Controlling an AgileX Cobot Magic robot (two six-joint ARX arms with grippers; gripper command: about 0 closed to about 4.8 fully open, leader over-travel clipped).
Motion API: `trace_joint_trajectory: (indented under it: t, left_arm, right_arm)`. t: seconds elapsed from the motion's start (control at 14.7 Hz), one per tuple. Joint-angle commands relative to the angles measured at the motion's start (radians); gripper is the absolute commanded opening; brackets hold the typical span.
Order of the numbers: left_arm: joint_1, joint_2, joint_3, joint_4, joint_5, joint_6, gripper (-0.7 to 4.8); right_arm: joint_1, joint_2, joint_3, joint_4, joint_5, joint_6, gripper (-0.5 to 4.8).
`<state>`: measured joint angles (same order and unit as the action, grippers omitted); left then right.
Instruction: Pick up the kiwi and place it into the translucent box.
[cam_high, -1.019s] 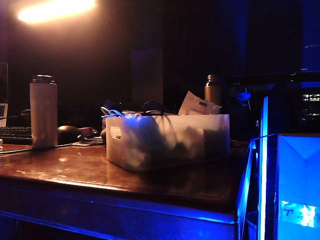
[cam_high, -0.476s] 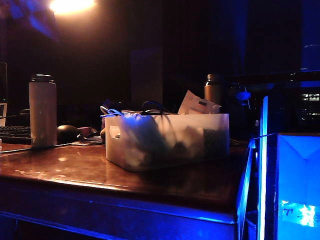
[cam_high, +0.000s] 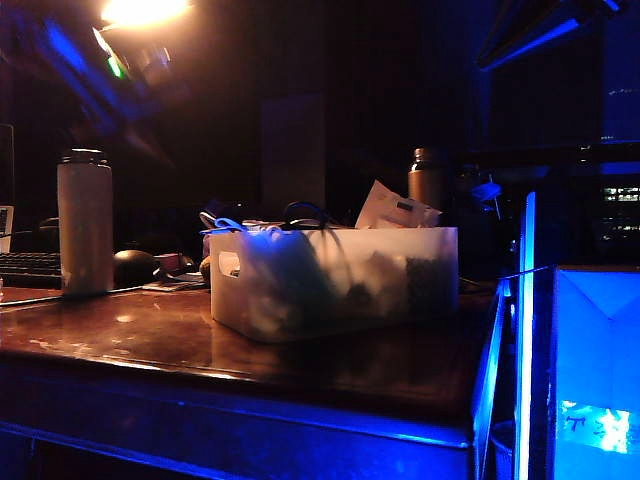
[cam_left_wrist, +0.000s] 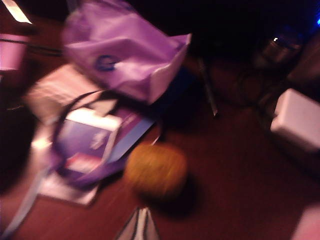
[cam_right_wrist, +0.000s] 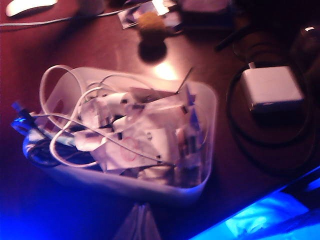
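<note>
The kiwi (cam_left_wrist: 156, 170), a fuzzy brown fruit, lies on the dark wooden table just beyond my left gripper (cam_left_wrist: 141, 212), whose two fingertips are pressed together, shut and empty. In the exterior view only a sliver of the kiwi (cam_high: 205, 268) shows beside the handle end of the translucent box (cam_high: 300, 300). The right wrist view looks down on the translucent box (cam_right_wrist: 210, 102), crammed with white cables and papers, and the kiwi (cam_right_wrist: 150, 21) lies beyond its far end. My right gripper (cam_right_wrist: 142, 209) hangs shut and empty above the box's near wall.
Near the kiwi lie a purple bag (cam_left_wrist: 125, 55) and papers with a lanyard (cam_left_wrist: 80, 145). A white charger (cam_right_wrist: 272, 87) with a black cable sits beside the box. A tall white bottle (cam_high: 85, 225), a dark mouse (cam_high: 135, 268) and a keyboard (cam_high: 30, 268) stand at left, and a blue-lit box (cam_high: 590, 370) at right.
Both arms have swung into the exterior view from above: the left as a blur at the top left, the right at the top right. The box and table items have not moved.
</note>
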<state>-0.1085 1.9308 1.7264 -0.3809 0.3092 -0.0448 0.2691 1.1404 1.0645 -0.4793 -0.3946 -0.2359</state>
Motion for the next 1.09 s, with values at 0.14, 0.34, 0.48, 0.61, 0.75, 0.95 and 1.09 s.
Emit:
trace_joint_trajectory:
  t: [0.14,0.34,0.48,0.61,0.75,0.95,1.09]
  left_arm:
    - [-0.045,0.114,0.026,0.068,0.055,-0.064,3.01]
    - [-0.089,0.163,0.03,0.126,0.019,-0.038,4.79]
    - [-0.114,0.194,0.036,0.203,-0.036,-0.043,4.79]
    - [-0.125,0.241,0.078,0.192,-0.092,-0.042,4.79]
    - [-0.125,0.3,0.154,0.17,-0.091,-0.042,4.79]
    - [-0.125,0.359,0.23,0.132,-0.115,-0.041,4.79]
    - [-0.126,0.375,0.23,0.117,-0.114,-0.036,4.79]
  right_arm:
    - [0.002,0.029,0.005,0.029,-0.008,0.0,-0.01]
    - [0.002,0.059,0.005,0.027,-0.011,0.001,-0.01]
    - [0.002,0.066,0.005,0.029,-0.031,0.002,-0.01]
    - [0.002,0.066,0.005,0.03,-0.034,0.002,-0.01]
    - [0.002,0.066,0.005,0.03,-0.034,0.002,-0.01]
    - [0.002,0.066,0.005,0.036,-0.034,0.002,-0.01]
    - [0.002,0.066,0.005,0.039,-0.035,0.002,-0.01]
